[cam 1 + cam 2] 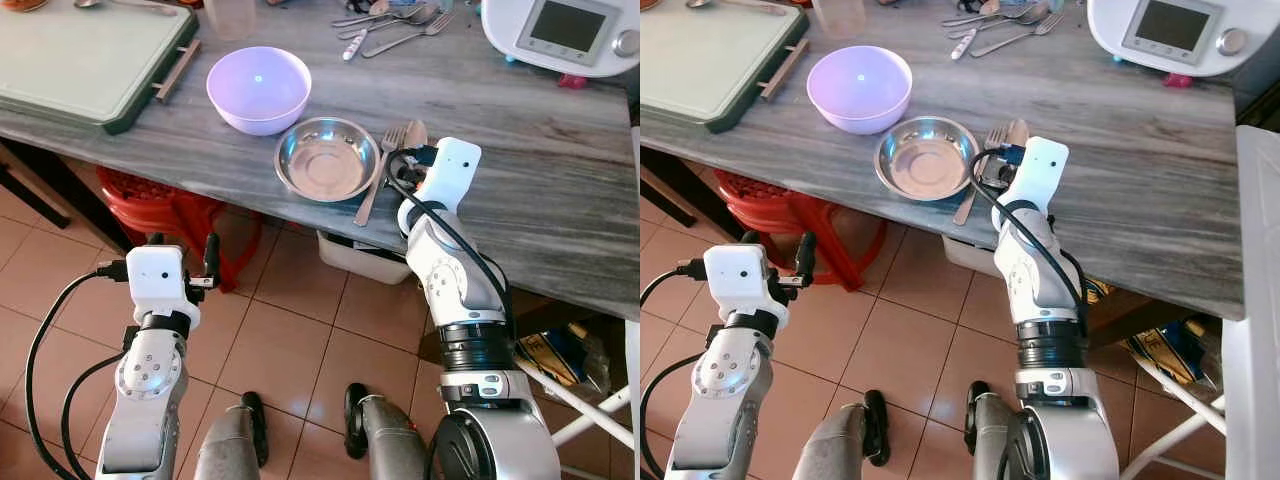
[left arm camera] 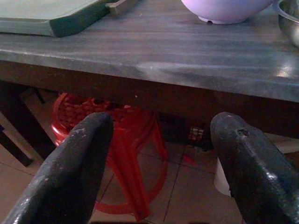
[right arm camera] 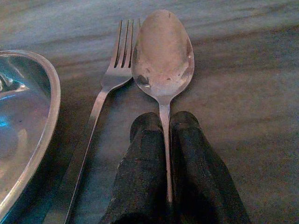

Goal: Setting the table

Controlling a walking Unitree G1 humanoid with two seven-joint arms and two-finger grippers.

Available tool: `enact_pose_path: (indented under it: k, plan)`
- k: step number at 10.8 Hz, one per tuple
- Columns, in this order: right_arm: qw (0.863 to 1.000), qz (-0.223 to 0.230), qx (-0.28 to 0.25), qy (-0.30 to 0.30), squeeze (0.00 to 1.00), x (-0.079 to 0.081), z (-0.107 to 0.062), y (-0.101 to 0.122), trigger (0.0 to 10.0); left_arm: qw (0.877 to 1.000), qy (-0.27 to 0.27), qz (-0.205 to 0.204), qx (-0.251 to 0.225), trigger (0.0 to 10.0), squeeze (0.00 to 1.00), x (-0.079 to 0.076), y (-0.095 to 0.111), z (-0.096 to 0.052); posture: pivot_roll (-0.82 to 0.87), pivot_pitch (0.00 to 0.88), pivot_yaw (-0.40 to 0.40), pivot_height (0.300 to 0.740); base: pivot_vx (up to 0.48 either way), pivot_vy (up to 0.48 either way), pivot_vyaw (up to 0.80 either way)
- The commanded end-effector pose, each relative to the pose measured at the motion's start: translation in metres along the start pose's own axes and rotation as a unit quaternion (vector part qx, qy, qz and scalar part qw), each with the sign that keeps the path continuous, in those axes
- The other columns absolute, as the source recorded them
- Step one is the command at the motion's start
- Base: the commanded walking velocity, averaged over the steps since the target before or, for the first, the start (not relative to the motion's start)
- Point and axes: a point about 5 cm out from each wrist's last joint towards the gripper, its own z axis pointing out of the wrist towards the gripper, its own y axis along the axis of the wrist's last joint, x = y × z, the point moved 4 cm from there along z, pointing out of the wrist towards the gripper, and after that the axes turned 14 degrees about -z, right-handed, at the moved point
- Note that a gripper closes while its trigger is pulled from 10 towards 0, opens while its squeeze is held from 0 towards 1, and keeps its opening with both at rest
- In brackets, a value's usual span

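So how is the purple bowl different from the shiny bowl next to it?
The purple bowl is deep with tall sides; the steel bowl is shallow with a narrow rim. The purple one is matte lilac, the steel one shiny and mirror-like. The steel bowl has a fork right beside it, and a spoon held by the right gripper; the purple bowl has no cutlery beside it. Both are round, empty and upright on the table.

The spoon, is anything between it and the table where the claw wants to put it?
Nothing visible. The right claw is shut on the spoon handle, and its bowl lies just over bare table, beside the fork that lies next to the steel bowl.
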Motion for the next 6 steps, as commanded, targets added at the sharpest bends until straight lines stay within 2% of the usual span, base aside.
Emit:
enact_pose_path:
  k: [1,3,5,6]
  plan:
    - [0.998,-0.004,0.058,-0.012,0.0,-0.0055,0.0005,-0.0296,10.0,1.0,0.002,0.002,0.008,10.0,0.0,0.0016,-0.0026,-0.0022,-0.01,0.314,-0.017,0.74,0.0,0.0,0.0]
    - [0.998,-0.005,0.058,-0.021,0.0,-0.0079,0.0011,-0.0296,10.0,1.0,0.0,0.002,0.007,10.0,0.0,0.001,-0.0027,-0.0011,-0.01,0.31,-0.015,0.74,0.0,0.0,0.0]
    - [0.998,0.0,0.059,-0.023,1.0,-0.0077,0.0013,-0.0305,10.0,1.0,-0.001,0.001,0.008,10.0,0.0,0.0007,-0.0028,-0.0009,-0.01,0.309,-0.015,0.74,0.0,0.0,0.0]
    - [0.998,0.001,0.06,-0.024,1.0,-0.0073,0.0013,-0.0308,10.0,1.0,-0.002,0.001,0.009,10.0,0.0,0.0004,-0.0032,-0.0012,-0.01,0.307,-0.014,0.74,0.0,0.0,0.0]
